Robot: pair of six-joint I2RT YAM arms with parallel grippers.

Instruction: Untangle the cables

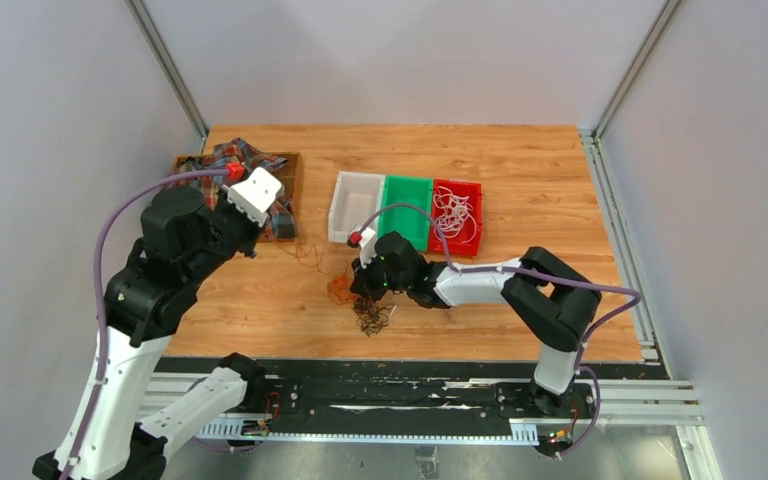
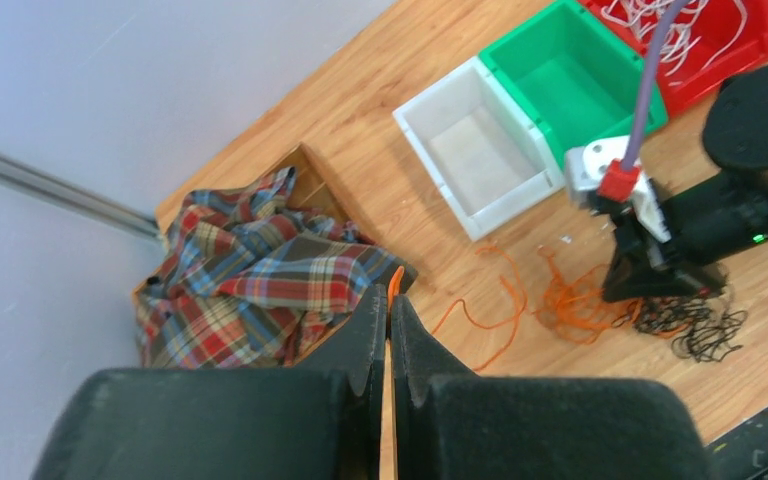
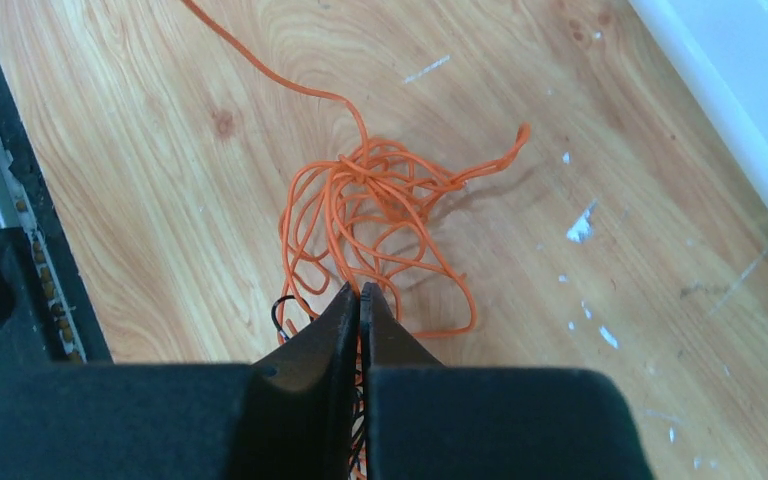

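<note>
Right gripper (image 3: pixel 360 295) fingers fill its wrist view, pressed flat together on a heap of orange cable (image 3: pixel 380 215), with an orange strand showing in the seam between them. Curly dark cable (image 2: pixel 700 330) lies tangled against that heap; whether it is pinched too, I cannot tell. The tangle sits on the table (image 1: pixel 520 310) near the middle of the near edge. The left gripper (image 2: pixel 390 300) is raised toward the far left corner, its fingers also closed with a sliver of orange between them. The orange cable's free length runs from the heap toward the far left corner, so its long axis lies on that diagonal. Pulling along it could cinch the knot tighter, drag the dark cable along, or slip the thin strand out of either pinch.
</note>
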